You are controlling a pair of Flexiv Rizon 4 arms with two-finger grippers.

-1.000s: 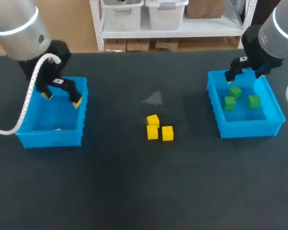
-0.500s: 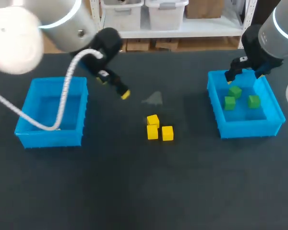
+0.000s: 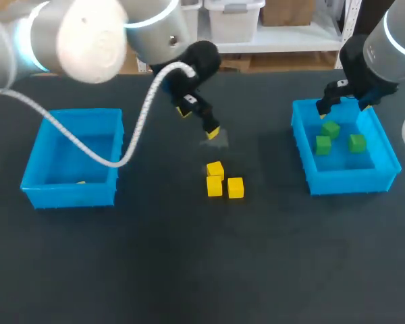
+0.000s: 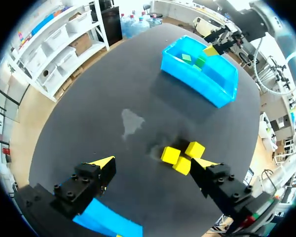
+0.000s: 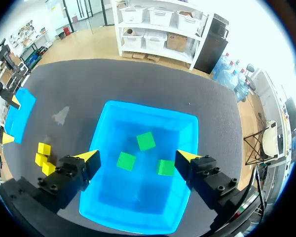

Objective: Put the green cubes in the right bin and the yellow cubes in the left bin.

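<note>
The left arm is hanging its jaws wide and empty, with the three yellow cubes sitting mid-bench just robot-side of them. The right arm is hovering its jaws, also wide, over the right bin, well apart.

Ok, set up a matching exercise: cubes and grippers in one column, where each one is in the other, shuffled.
1. green cubes
2. yellow cubes
3. left gripper
4. right gripper

A. open, above the right bin
B. clustered on the open table
C. lying inside the right bin
D. open, above the table close to the yellow cubes

Pairs: 1-C, 2-B, 3-D, 4-A
</note>
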